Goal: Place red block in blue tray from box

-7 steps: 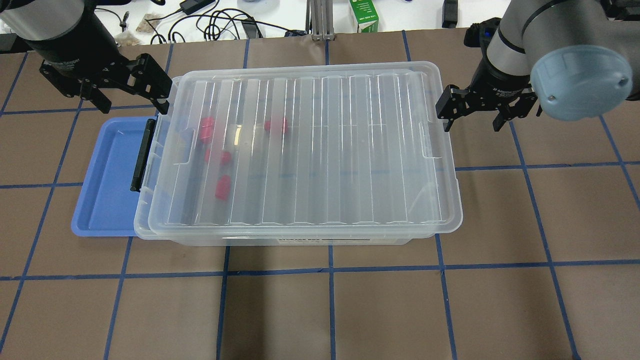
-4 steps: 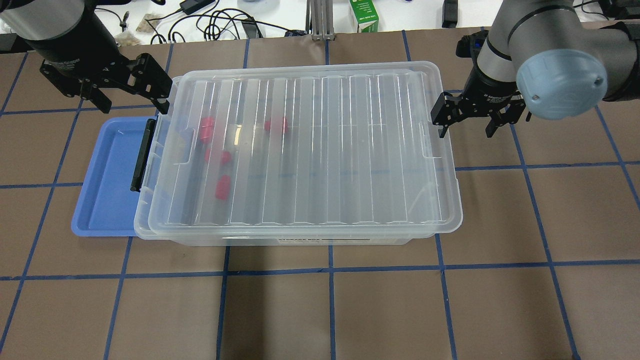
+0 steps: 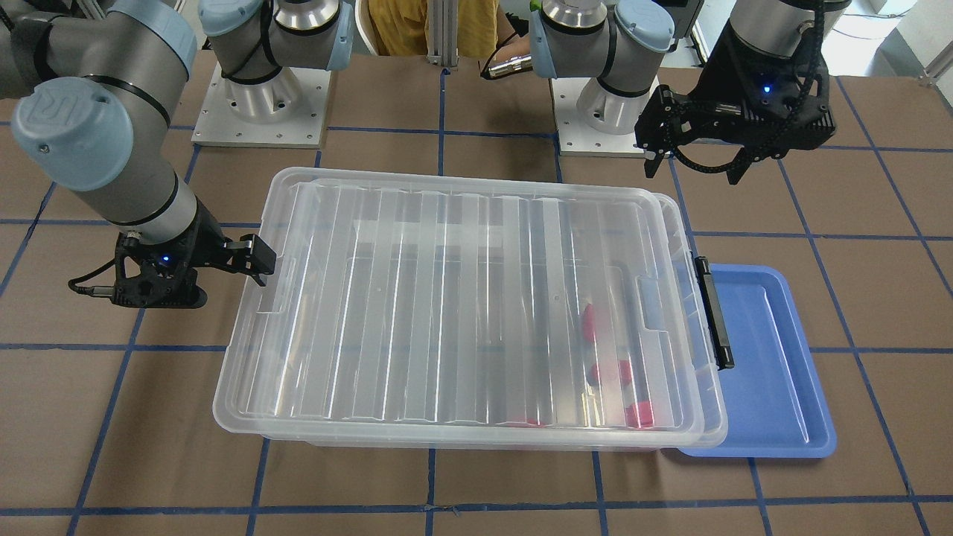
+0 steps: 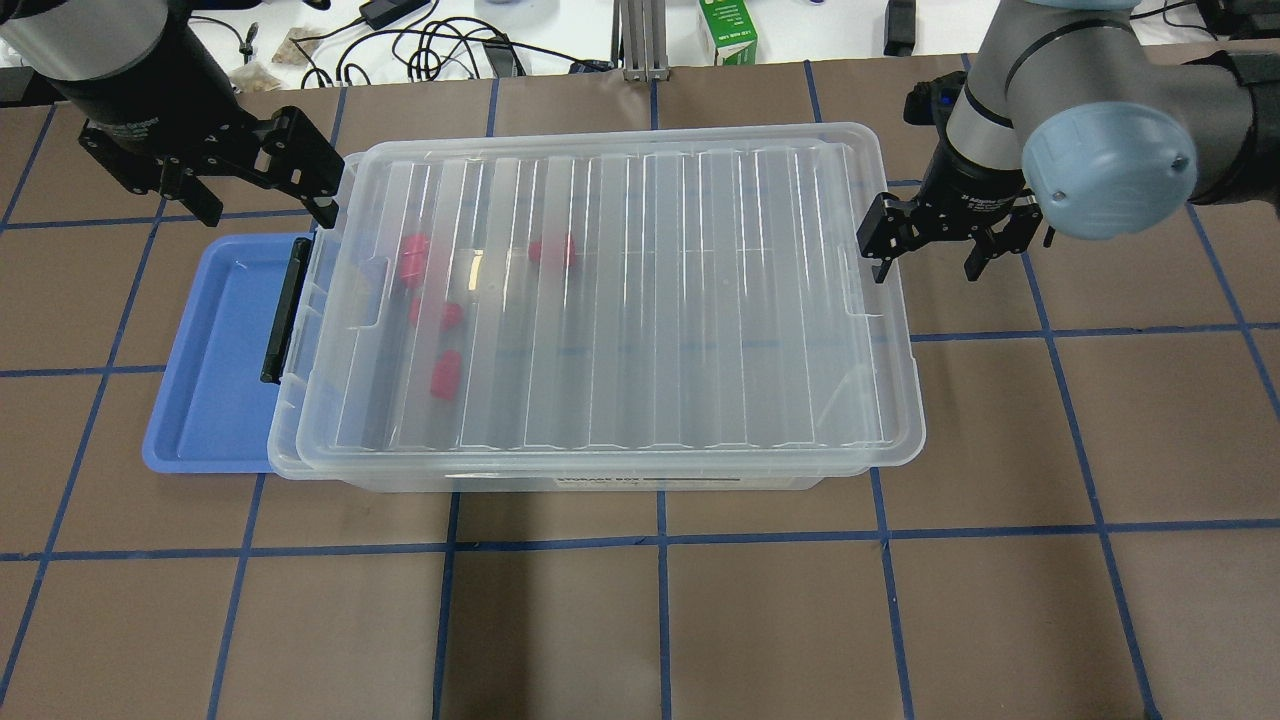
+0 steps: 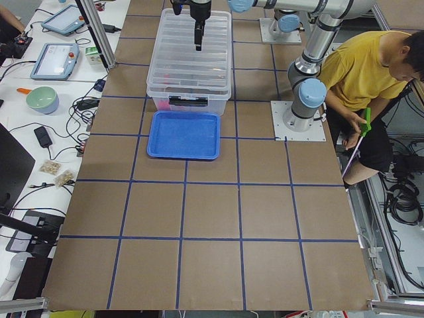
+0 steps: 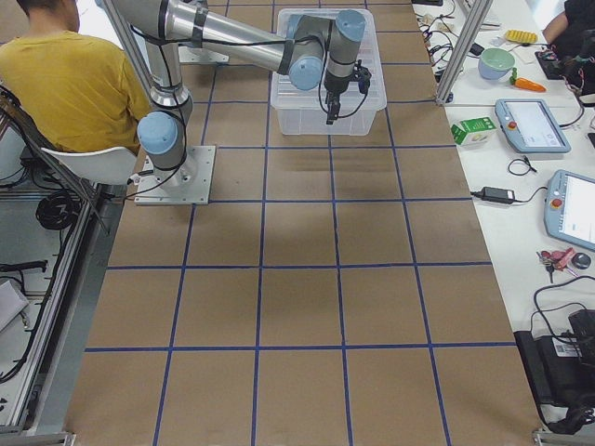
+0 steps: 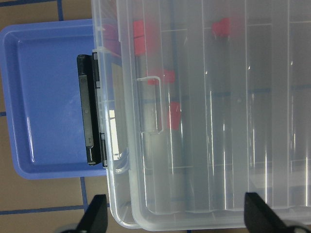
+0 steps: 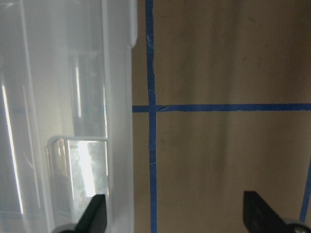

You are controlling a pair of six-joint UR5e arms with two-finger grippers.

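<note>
The box (image 4: 900,400) is a clear bin with its ribbed lid on, at mid table. Several red blocks (image 4: 446,374) lie inside near its left end, and they show through the lid in the left wrist view (image 7: 174,115). The blue tray (image 4: 220,350) lies against the box's left end, partly under its black latch (image 4: 282,310). My left gripper (image 4: 265,215) is open and empty, high over the box's far left corner. My right gripper (image 4: 925,270) is open and empty at the box's right end, one finger (image 8: 95,216) over the rim and the other over the table.
A green carton (image 4: 727,30) and cables (image 4: 430,45) lie beyond the table's far edge. The robot bases (image 3: 260,97) stand on the near side of the box. A person in yellow (image 5: 371,73) sits by the robot. Blue tape lines cross the brown table.
My right gripper has moved down at the box's right end. The left gripper, box, tray and blocks have not moved.
</note>
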